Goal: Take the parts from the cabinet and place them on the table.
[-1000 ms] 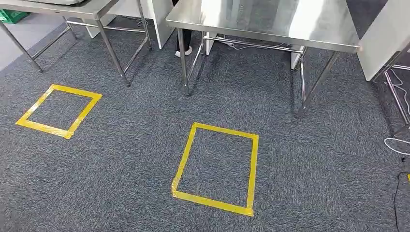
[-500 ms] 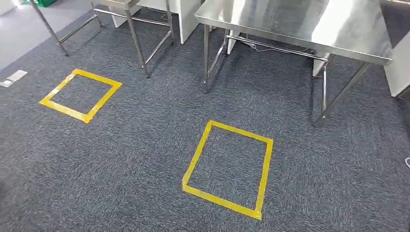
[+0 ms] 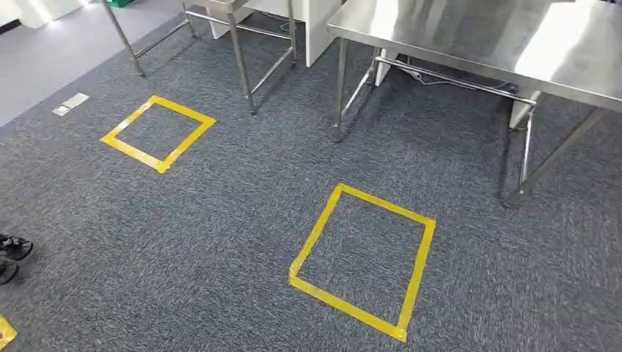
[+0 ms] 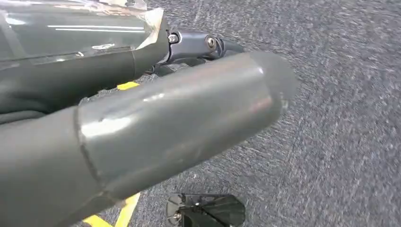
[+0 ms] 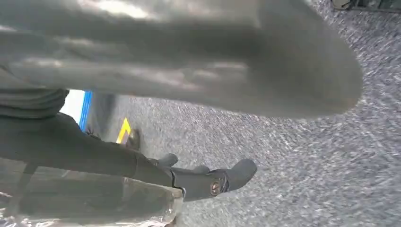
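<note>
On the carpet, one tape square sits just before the table at right, a second tape square lies well off to its left, before another table's legs, floor plate farther left.

Head view evenly lit, sharp; glare seen on table top, upper right. Wrist views blurred, carpet smeared.
</note>
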Tool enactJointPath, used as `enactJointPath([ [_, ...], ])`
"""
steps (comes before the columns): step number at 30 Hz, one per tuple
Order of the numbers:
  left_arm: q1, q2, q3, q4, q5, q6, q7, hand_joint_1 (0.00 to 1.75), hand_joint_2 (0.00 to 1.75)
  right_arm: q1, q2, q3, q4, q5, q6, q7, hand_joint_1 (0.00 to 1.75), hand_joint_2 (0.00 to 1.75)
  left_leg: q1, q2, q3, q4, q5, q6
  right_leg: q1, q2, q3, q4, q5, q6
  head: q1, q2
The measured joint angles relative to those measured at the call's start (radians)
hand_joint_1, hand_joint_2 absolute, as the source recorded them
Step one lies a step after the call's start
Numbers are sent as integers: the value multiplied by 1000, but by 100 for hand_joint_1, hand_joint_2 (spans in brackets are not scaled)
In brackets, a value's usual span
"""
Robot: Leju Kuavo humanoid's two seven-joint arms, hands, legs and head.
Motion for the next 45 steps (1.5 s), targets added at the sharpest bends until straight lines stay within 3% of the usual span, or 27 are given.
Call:
enactJointPath([
  [1, -4, 0, 0, 0, 0, 0, 0, 0, 0, -2, -1, 0, 0, 0, 0, 0, 0, 0, -3, 46, 27, -60, -8, 5, 8, -6, 10, 2, -2, 5, 0, 0],
  [5, -4, -1, 0, 0, 0, 3, 1, 0, 0, -4, -1, 2, 0, 3, 0, 0, 0, 0, -15, 5, 15, -61, 7, 28, 14, -34, 7, 0, 0, 23, 6, 0],
  [6, -3, -1, 0, 0, 0, 5, 1, 0, 0, -4, -1, 3, 0, 4, 0, 0, 0, 0, -7, -3, 19, -71, 18, 41, 17, -22, 2, 7, -9, 32, 6, 0],
  [7, -3, -1, 0, 0, 0, 6, 1, 0, 0, -5, -2, 3, 0, 6, 0, 0, 0, 0, -8, -9, 16, -73, 20, 44, 7, 18, -10, 35, -29, 33, 8, 0],
  [8, -4, 0, 0, 0, 0, 7, 1, 0, 0, -4, -1, 3, 0, 6, 0, 0, 0, 0, -7, -17, 13, -73, 22, 47, 8, 37, -31, 79, -56, 29, 8, 0],
  [10, -6, -1, 0, 0, 0, 7, 1, 0, 0, 0, 0, 4, 0, 6, 2, 0, 0, 0, -12, -38, 4, -72, 28, 56, 3, 54, -108, 246, -127, 18, 9, 0],
  [12, -4, 0, 0, 0, 0, 7, 3, 0, 0, 3, -1, 4, 0, 9, 5, 2, 0, 0, -14, -61, 2, -71, 31, 55, 3, 58, -129, 298, -129, 27, 9, 0],
  [15, -2, -2, 1, 0, 0, 8, 7, 0, 0, 3, -3, 7, 0, 14, 11, 4, 0, 0, -12, -96, 1, -67, 34, 49, -4, 80, -27, 92, -34, 55, 10, 0],
  [16, -2, -3, 2, 0, 0, 9, 8, 0, 0, 3, -3, 8, 0, 15, 12, 4, 0, 0, -12, -105, -2, -64, 35, 45, -12, 126, 3, 21, -19, 57, 11, 0],
  [17, -4, -3, 4, 0, 0, 10, 10, 0, 0, 2, -2, 8, 0, 16, 13, 3, 0, 0, -21, -113, -6, -57, 33, 38, -4, 132, 0, 12, -20, 49, 9, 0],
  [20, 1, -3, 7, 0, 0, 11, 10, 0, 0, 0, -2, 8, 0, 18, 13, 0, 0, 0, -12, -133, -13, -64, 44, 20, 4, 106, 1, 14, -14, 30, 8, 0],
  [21, 3, -3, 8, 0, 0, 12, 10, 0, 0, -1, 0, 8, 0, 18, 13, 0, 0, 0, -10, -134, -19, -58, 43, 16, -13, 96, 7, 7, -7, 18, 9, 0],
  [23, 3, -4, 10, 0, 0, 14, 10, 0, 0, -1, -2, 9, 0, 18, 13, -1, 0, 0, -11, -61, -50, 10, -13, 10, -11, 77, 5, 6, -2, 4, 0, 0],
  [25, 0, -5, 11, 0, 0, 14, 10, 0, 0, 4, -3, 8, 0, 18, 13, -1, 0, 0, -5, -43, -122, 168, -96, 1, -3, 51, 1, 7, -3, 0, 0, 0],
  [27, 3, -5, 12, 0, 0, 16, 10, 0, 0, 5, -3, 8, 0, 18, 13, -1, 0, 0, -1, -41, -159, 251, -114, -4, 0, 26, -3, 7, -3, 0, 0, 0],
  [28, 5, -5, 13, 0, -2, 16, 10, 0, 0, 4, -3, 8, 0, 17, 13, -1, 0, 0, 0, -37, -143, 225, -92, -4, 0, 16, -5, 7, -3, 0, 0, 0],
  [30, 6, -5, 13, 0, -3, 18, 9, 0, 0, 4, -1, 8, 0, 12, 13, 0, 0, 0, 0, -12, -53, 70, -16, -1, 0, -4, -4, 7, -5, -1, -1, 0],
  [31, 4, -4, 13, 0, -4, 18, 9, 0, 0, 3, 0, 8, 0, 10, 13, 0, 0, 0, -1, 29, -4, -9, 6, 4, 2, -11, 7, 7, -8, 2, -1, 0],
  [32, -1, -4, 13, 0, -5, 19, 9, 0, 0, 5, 0, 8, 0, 9, 12, 0, 0, 0, -10, 64, 15, -53, -1, 6, 15, -19, 4, 11, -12, 9, -2, 0],
  [36, 2, -2, 14, 0, -5, 25, 10, 0, 0, 1, 2, 8, 0, 9, 12, -1, 0, 0, -19, 12, 5, -60, 10, 33, 18, -57, 11, 6, -14, 25, 7, 0],
  [37, 6, -4, 14, 0, -5, 26, 11, 0, 0, 0, 3, 8, 0, 9, 12, -1, 0, 0, -7, 6, 14, -71, 20, 44, 16, -43, 0, 19, -24, 31, 7, 0],
  [38, 5, -3, 14, 0, -5, 28, 12, 0, 0, 0, 3, 8, 0, 9, 12, -1, 0, 0, -10, -5, 11, -73, 23, 50, 11, 6, -16, 58, -51, 28, 9, 0],
  [39, 4, 0, 15, 0, -5, 29, 14, 0, 0, 2, 6, 8, 0, 9, 12, -3, 0, 0, -10, -13, 6, -73, 27, 55, 8, 36, -52, 133, -89, 20, 12, 0],
  [41, 4, 0, 15, 0, -5, 29, 16, 0, 0, 7, 8, 8, 1, 10, 12, -3, 0, 0, -12, -41, 2, -72, 29, 58, 6, 58, -126, 286, -143, 15, 12, 0],
  [42, 5, 1, 16, 0, -4, 30, 22, 0, 0, 10, 7, 8, 1, 13, 12, -3, 0, 0, -13, -56, 2, -72, 30, 57, 6, 61, -145, 323, -144, 21, 11, 0],
  [43, 8, 1, 18, 0, -2, 31, 24, 0, 0, 11, 7, 8, 1, 16, 12, -3, 0, 0, -13, -69, 4, -72, 30, 57, 4, 62, -139, 304, -127, 30, 11, 0],
  [45, 11, 1, 23, 0, 2, 35, 29, 0, 0, 10, 6, 9, 1, 20, 12, -5, 0, 0, -11, -92, 6, -69, 30, 54, -3, 74, -76, 161, -55, 52, 11, 0],
])
